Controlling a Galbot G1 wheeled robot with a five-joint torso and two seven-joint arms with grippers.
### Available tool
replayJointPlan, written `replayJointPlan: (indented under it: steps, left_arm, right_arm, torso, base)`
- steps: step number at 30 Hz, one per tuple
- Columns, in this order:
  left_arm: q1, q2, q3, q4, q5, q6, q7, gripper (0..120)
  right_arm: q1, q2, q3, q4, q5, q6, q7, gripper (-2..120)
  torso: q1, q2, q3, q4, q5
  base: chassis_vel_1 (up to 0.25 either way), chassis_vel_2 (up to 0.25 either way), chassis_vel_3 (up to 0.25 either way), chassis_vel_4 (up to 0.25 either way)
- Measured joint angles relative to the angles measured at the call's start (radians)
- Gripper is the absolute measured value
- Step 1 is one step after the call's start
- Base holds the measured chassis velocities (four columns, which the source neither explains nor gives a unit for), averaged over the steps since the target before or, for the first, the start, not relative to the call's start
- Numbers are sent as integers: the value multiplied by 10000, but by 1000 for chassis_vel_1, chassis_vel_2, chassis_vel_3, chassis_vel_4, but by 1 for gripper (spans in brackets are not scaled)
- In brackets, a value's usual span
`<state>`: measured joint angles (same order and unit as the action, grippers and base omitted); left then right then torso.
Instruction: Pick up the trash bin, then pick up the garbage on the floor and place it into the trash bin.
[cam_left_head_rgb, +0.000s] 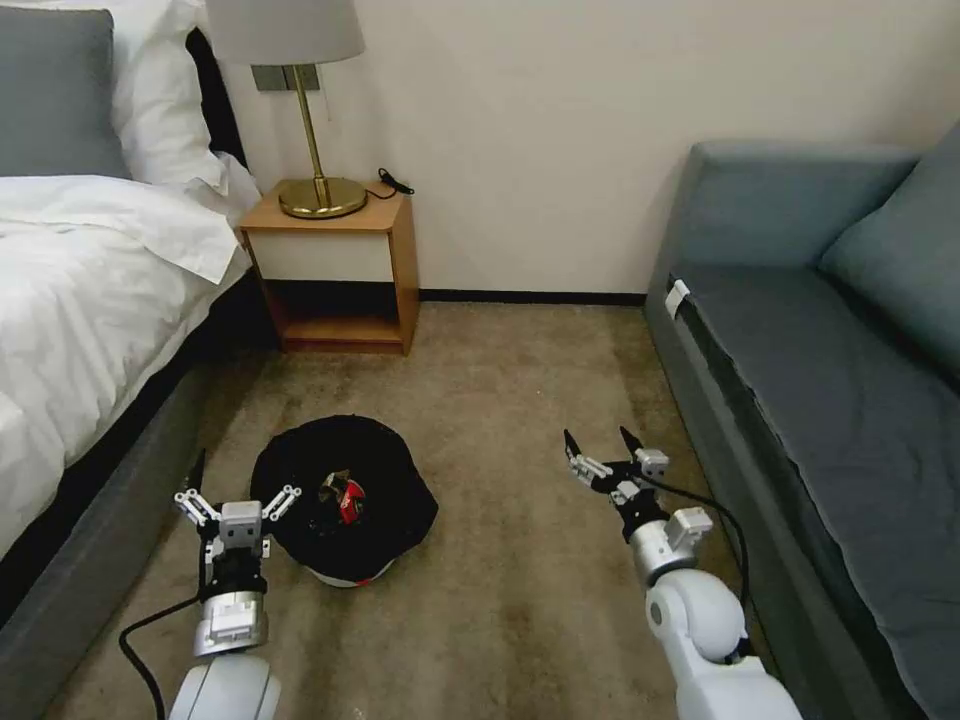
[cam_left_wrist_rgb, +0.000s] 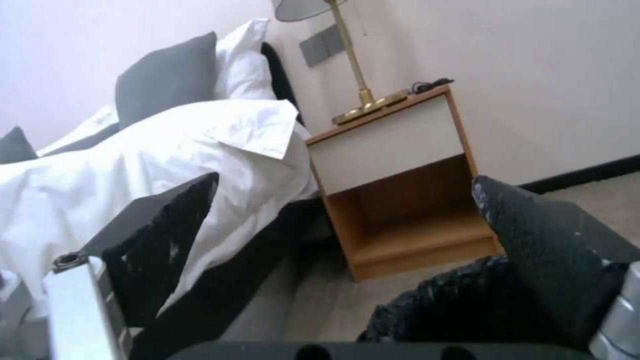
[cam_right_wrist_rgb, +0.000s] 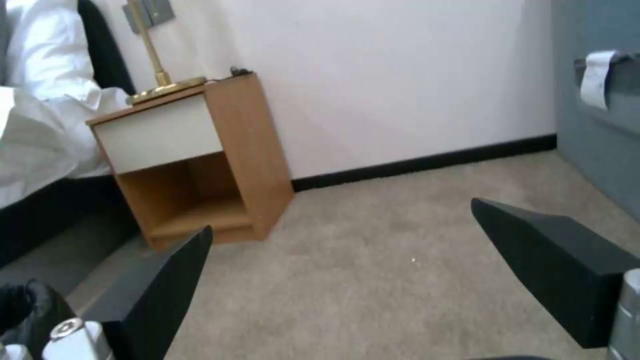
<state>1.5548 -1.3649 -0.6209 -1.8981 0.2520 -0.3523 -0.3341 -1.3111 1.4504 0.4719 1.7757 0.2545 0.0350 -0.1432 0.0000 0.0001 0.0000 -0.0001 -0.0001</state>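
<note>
The trash bin, a low round bin with a crinkled black bag over its rim and a whitish base, stands on the carpet left of centre in the head view. A piece of garbage, a red-and-white crumpled packet, lies inside it. My left gripper is open at the bin's left rim; in the left wrist view one finger shows in front of the black bag, and the other stands outside it. My right gripper hangs open and empty over bare carpet to the bin's right.
A bed with white sheets runs along the left. A wooden nightstand with a brass lamp stands at the wall. A grey-blue sofa lines the right side. Open carpet lies between them.
</note>
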Motion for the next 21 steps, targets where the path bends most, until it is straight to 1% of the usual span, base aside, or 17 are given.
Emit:
replayJointPlan:
  steps: [3, 9, 21]
  left_arm:
    - [77, 77, 6, 0, -6, -115, 66, 100]
    - [45, 232, 24, 3, -185, -152, 198, 100]
    - [26, 243, 35, 12, -250, -110, 216, 100]
  right_arm:
    - [-86, 127, 41, -115, -209, 229, -93, 100]
    - [-217, 240, 145, -214, -283, 375, -132, 100]
    - [-226, 243, 156, -239, -287, 378, -151, 100]
  torso:
    - [0, 0, 0, 2, 0]
    - [0, 0, 0, 0, 0]
    - [0, 0, 0, 1, 0]
  base:
    - [0, 0, 0, 0]
    - [0, 0, 0, 0]
    - [0, 0, 0, 0]
